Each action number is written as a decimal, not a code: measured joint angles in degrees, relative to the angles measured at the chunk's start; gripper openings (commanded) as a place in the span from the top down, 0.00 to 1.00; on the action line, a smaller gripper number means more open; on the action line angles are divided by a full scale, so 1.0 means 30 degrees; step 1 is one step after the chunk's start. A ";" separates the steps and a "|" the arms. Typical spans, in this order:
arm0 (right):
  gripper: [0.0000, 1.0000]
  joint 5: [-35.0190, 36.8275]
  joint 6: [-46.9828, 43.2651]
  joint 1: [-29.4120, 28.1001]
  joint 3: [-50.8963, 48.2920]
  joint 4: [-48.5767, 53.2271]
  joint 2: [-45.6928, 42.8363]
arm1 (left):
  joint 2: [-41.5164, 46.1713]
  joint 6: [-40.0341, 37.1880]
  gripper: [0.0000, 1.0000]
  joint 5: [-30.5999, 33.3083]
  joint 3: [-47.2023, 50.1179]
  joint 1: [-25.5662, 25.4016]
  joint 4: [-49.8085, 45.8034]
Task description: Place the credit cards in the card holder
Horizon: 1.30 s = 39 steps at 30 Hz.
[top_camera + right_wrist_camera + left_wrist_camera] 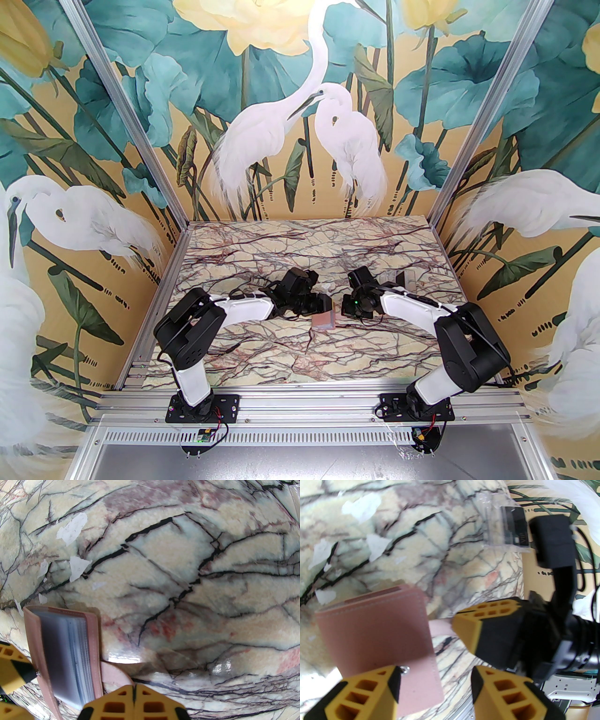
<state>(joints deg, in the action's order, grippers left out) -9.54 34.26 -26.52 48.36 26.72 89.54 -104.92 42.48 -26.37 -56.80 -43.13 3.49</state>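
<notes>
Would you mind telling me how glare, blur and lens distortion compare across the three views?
Top external view: sharp and evenly lit. Left wrist view: curved by the wide lens and soft overall, the card holder slightly blurred. Right wrist view: the table bowed by the lens, bright glare patches near the bottom, the card holder's inside smeared.

Dusty-pink card holder (372, 625), dark-veined cream table (164, 573)
</notes>
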 measured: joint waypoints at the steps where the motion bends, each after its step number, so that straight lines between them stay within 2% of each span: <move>1: 1.00 -0.0007 0.0000 0.0007 -0.0015 0.0000 -0.0044 | -0.0109 0.0007 0.44 0.0007 0.0000 -0.0036 0.0015; 14: 1.00 -0.0423 0.0007 0.0131 -0.0291 0.0000 -0.0481 | -0.0576 0.0437 0.53 0.0029 0.0000 -0.0277 0.0481; 24: 1.00 -0.0488 0.0007 0.0131 -0.0364 0.0000 -0.0714 | -0.0787 0.0350 0.52 0.0080 0.0000 -0.0335 0.0568; 34: 1.00 -0.0488 0.0007 0.0131 -0.0364 0.0000 -0.0714 | 0.1778 -0.0816 0.50 0.0597 -0.0882 -0.0364 -0.1938; 39: 1.00 -0.0488 0.0000 0.0131 -0.0364 0.0007 -0.0714 | 0.2718 -0.1064 0.54 0.0743 -0.0707 -0.0160 -0.2426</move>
<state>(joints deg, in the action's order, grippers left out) -11.00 34.26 -26.13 47.27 26.74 87.39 -96.77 39.29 -24.14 -58.92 -43.62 -3.79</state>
